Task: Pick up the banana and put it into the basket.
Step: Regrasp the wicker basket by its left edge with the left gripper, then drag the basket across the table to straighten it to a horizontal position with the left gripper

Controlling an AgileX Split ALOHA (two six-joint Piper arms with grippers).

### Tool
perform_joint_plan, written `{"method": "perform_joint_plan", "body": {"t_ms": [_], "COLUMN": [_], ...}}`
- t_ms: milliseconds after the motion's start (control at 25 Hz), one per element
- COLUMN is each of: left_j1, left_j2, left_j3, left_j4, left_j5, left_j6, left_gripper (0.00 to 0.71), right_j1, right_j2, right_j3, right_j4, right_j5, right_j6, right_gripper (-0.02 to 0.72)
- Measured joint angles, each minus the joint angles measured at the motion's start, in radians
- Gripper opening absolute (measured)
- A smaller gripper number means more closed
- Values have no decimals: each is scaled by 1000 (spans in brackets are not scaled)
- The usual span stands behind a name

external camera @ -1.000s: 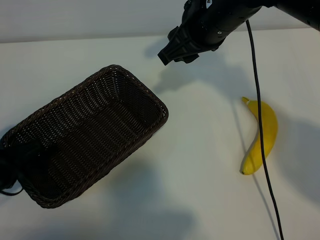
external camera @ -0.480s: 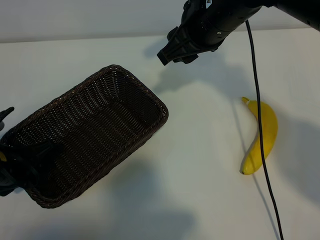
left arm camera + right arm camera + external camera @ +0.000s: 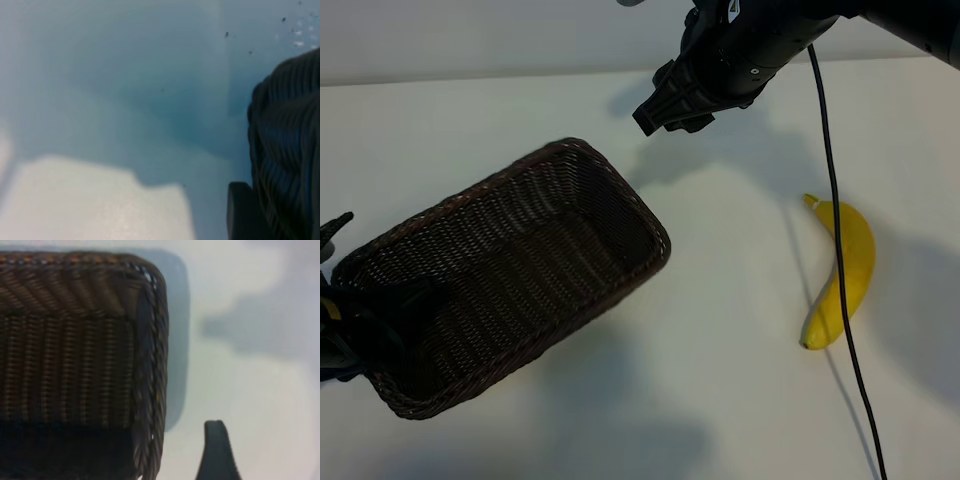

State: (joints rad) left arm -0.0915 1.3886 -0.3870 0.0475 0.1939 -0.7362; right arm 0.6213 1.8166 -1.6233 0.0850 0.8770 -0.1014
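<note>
The yellow banana (image 3: 853, 265) lies on the white table at the right, apart from both grippers. A dark brown wicker basket (image 3: 520, 260) sits slanted at the left, with nothing in it. My left gripper (image 3: 358, 305) straddles the basket's near left end wall, one finger inside and one outside. In the left wrist view that outer finger (image 3: 241, 212) presses against the basket wall (image 3: 285, 140). My right gripper (image 3: 652, 112) hangs open and unladen above the table beyond the basket's far corner. One of its fingers (image 3: 216, 450) shows beside the basket rim (image 3: 155, 370).
A black cable (image 3: 832, 200) hangs from the right arm and crosses over the banana. White table surface (image 3: 720, 330) lies between the basket and the banana.
The left gripper has narrowed on the basket's end wall. The basket's far end has swung to the right and toward the front. The right arm and the banana have stayed put.
</note>
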Motion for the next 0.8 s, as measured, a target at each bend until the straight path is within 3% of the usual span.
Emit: {"method": "perform_joint_plan", "body": {"t_ms": [320,560,600,680,800], "left_j1": [0,0,0,0,0], "left_j2": [0,0,0,0,0], "left_j3": [0,-13,-29,-74,-173], "left_j4": [-1,-68,-85,-144,-228], "left_j5": [-7,5,33,89,150], "left_j6": [39,178,226,318,459], "left_gripper": [333,333,321,189,165], "right_j1": [0,0,1,1,1], "right_j2": [1,1,1,1,1], "right_j3": [0,0,0,0,0], "right_j4": [0,0,0,0,0], "right_j5": [0,0,0,0,0], "right_j6": [0,0,0,0,0], "right_gripper": [508,508,508,508,508]}}
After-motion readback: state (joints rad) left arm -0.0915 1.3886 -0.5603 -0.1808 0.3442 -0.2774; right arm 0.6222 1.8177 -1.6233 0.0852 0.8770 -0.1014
